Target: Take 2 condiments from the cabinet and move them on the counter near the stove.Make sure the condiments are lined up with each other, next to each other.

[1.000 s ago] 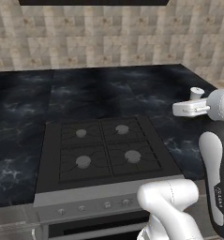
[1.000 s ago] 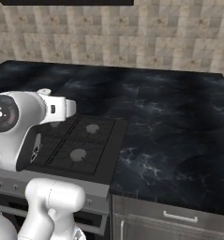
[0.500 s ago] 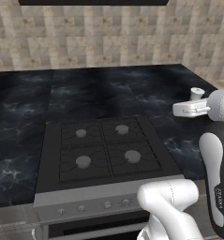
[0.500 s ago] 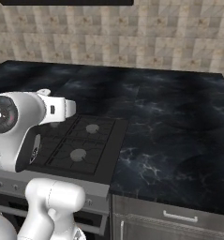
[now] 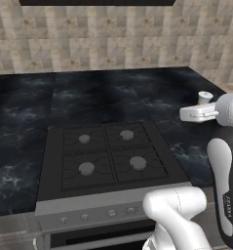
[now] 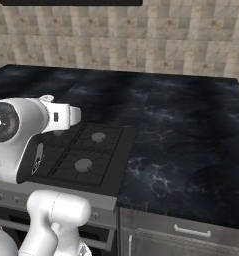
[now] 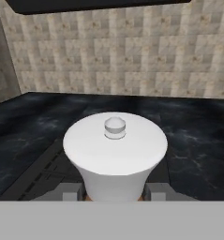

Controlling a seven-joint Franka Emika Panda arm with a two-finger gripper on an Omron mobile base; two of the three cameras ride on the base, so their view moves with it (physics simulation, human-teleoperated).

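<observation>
Beige tiled wall behind, glossy black surface (image 5: 113, 93) wrapping the dark four-burner stove (image 5: 106, 156). Up front in the hand view, the tool (image 7: 114, 192) is clamped around a bottle's white cap (image 7: 115, 147), carried above the stove's edge.

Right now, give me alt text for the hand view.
A white domed bottle cap with a small knob sits close between the gripper, a sliver of orange below it. Behind lie the glossy black marble-look counter and a beige tiled wall.

stove (image 5: 108, 156) set in counter (image 5: 20, 107), wall (image 5: 103, 39) behind
</observation>
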